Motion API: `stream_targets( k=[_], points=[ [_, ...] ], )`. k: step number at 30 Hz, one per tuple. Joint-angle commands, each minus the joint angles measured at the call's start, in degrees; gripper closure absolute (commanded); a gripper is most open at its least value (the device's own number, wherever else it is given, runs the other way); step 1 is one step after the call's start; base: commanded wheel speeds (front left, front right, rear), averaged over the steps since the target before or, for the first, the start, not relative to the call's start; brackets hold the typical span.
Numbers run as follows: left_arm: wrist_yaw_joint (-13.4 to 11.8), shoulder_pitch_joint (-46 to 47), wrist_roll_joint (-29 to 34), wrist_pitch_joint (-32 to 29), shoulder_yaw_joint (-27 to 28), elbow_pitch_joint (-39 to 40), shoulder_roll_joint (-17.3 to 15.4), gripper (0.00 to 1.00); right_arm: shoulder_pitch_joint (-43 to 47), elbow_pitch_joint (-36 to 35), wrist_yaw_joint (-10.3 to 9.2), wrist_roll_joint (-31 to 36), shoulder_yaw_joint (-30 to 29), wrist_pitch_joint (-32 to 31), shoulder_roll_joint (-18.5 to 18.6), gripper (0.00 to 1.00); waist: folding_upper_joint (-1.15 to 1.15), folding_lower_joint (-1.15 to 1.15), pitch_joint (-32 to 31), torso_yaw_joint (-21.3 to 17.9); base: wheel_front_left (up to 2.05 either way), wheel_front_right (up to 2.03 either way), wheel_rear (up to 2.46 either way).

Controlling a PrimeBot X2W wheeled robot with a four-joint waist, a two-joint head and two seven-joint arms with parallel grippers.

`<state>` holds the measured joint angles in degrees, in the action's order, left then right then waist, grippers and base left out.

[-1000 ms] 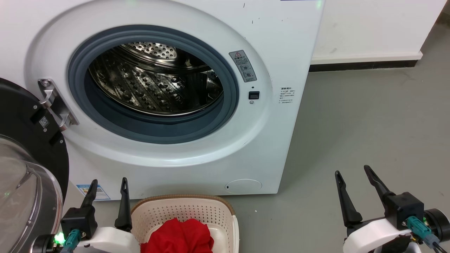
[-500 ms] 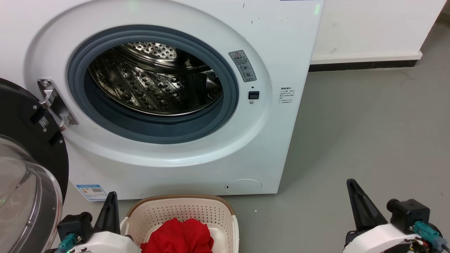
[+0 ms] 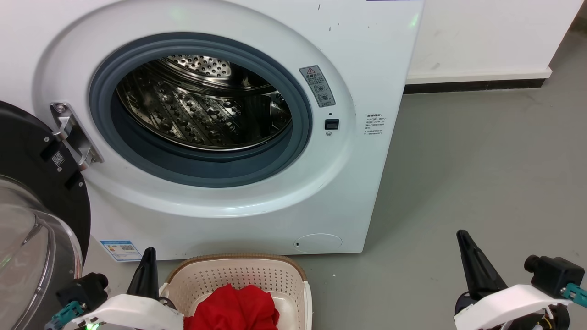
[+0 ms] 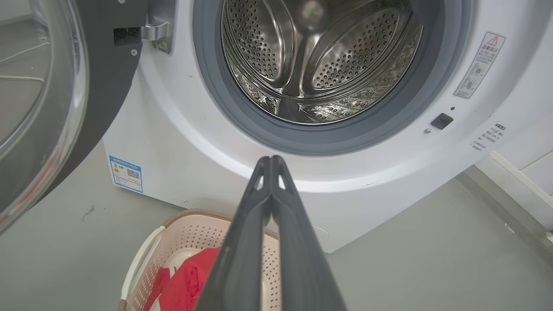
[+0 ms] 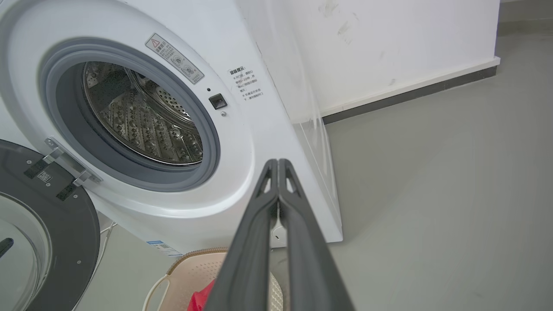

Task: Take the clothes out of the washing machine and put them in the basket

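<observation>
The white washing machine [image 3: 357, 55] stands with its door swung open to the left, and its steel drum [image 3: 202, 105] holds nothing I can see. On the floor just in front sits the cream basket [image 3: 238, 275] with the red clothes [image 3: 234, 309] heaped inside. My left gripper [image 3: 147, 259] is shut and empty, low at the basket's left rim. My right gripper [image 3: 464, 243] is shut and empty over the floor, well right of the basket. In the left wrist view the closed fingertips [image 4: 271, 166] point at the machine's front below the drum opening. The clothes [image 4: 185, 280] lie in the basket [image 4: 173, 229] below.
The open door with its glass bowl [image 3: 32, 247] juts out at the left, close to my left arm. Grey floor [image 3: 481, 160] stretches to the right of the machine, up to a white wall with a dark skirting [image 3: 472, 85].
Both grippers have gone from open to shut. Both arms have drawn back lower in the head view, the left one shifting slightly right beside the basket. The clothes and basket lie as before.
</observation>
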<state>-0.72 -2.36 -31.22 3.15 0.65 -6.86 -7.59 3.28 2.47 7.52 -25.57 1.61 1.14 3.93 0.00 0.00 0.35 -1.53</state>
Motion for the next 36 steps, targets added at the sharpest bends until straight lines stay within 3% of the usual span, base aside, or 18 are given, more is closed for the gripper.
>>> stream_targets(
  k=[1, 36],
  points=[
    [0.3, 1.6, -1.7, -0.2, 0.4, 0.5, -0.1, 1.0, -1.9, -0.4, -0.01, -2.1, -0.1, -0.1, 0.4, 1.0, 0.0, 0.0, 0.0, 0.0, 0.0, 0.0, 0.0],
    [4.0, 5.0, -28.6, -4.5, 2.9, -2.9, 2.1, 1.0, -5.4, 4.9, -0.02, -32.9, -1.9, -2.1, 1.2, 1.0, 0.0, 0.0, -0.1, 0.5, 0.0, 0.0, 0.0]
  ],
)
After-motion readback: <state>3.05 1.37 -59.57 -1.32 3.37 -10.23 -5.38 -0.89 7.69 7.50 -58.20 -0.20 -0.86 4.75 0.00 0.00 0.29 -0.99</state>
